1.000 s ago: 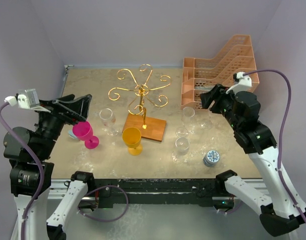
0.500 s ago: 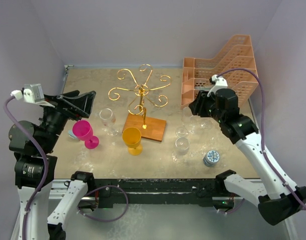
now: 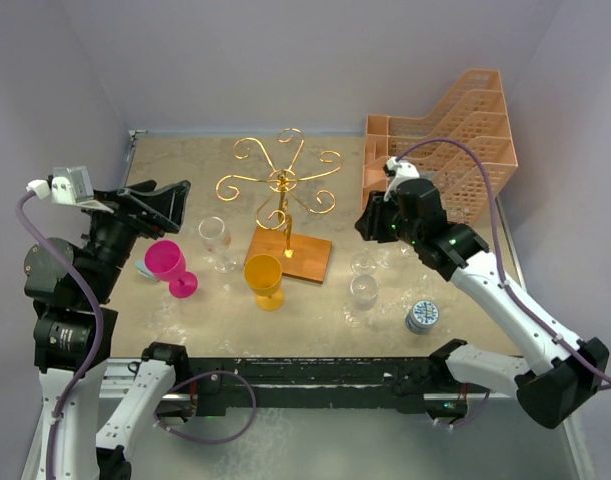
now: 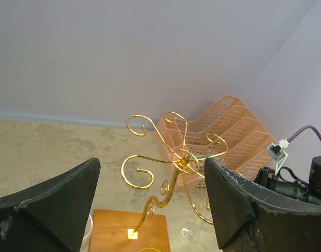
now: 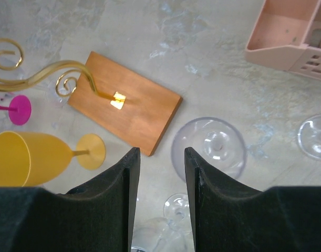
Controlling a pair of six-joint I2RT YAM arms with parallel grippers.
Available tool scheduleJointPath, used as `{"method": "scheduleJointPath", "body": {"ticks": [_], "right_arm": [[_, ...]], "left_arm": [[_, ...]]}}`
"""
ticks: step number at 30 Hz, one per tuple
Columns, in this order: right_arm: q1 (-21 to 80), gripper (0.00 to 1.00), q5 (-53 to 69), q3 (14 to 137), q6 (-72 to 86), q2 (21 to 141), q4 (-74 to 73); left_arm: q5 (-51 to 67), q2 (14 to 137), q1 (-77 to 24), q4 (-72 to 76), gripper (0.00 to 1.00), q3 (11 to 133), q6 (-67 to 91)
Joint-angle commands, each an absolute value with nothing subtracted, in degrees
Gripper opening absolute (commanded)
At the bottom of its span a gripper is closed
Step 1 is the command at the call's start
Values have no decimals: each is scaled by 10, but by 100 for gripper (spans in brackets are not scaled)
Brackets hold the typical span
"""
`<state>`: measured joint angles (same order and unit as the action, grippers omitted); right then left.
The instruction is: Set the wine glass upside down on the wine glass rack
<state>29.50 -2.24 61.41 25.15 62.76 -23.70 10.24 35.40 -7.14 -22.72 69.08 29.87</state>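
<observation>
Nearest the arm bases, a small clear glass [image 3: 363, 292] stands on the tabletop [image 3: 185, 320] with another close behind it. They crowd the approach, so a lowering arm could clip one and topple it. Just beyond, the right end effector [image 5: 161, 155] hovers with its jaws partly parted and empty. The wine glass [image 5: 210, 149] it seems to be after stands upright beside the rack's wooden base, off to one side of the gap and beneath one finger [image 5: 213, 210]. A straight descent would likely strike the rim rather than straddle it. The left end effector [image 4: 152, 163] is wide open and holds nothing. Farther back, the curled arms of the wine glass rack [image 3: 280, 185] could snag the foot of an inverted glass.
</observation>
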Motion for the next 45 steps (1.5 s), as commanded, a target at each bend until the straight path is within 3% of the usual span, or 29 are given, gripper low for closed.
{"method": "scheduleJointPath", "body": {"ticks": [1,8,23,29,36,45], "right_arm": [[334,42,-74,628,281,648,-238],[347,42,-164,635,310,659,-261],[349,18,-159,647,291,681,-245],[349,1,-184,660,286,688,-246],[349,0,-208,677,305,659,-236],[348,0,-273,657,382,518,-167]], "left_arm": [[60,346,-67,-209,77,699,276],[37,334,-67,-226,77,693,268],[23,334,-67,-255,77,704,265],[18,332,-67,-245,77,707,269],[73,347,-67,-230,77,714,273],[212,380,-67,-194,77,703,333]]}}
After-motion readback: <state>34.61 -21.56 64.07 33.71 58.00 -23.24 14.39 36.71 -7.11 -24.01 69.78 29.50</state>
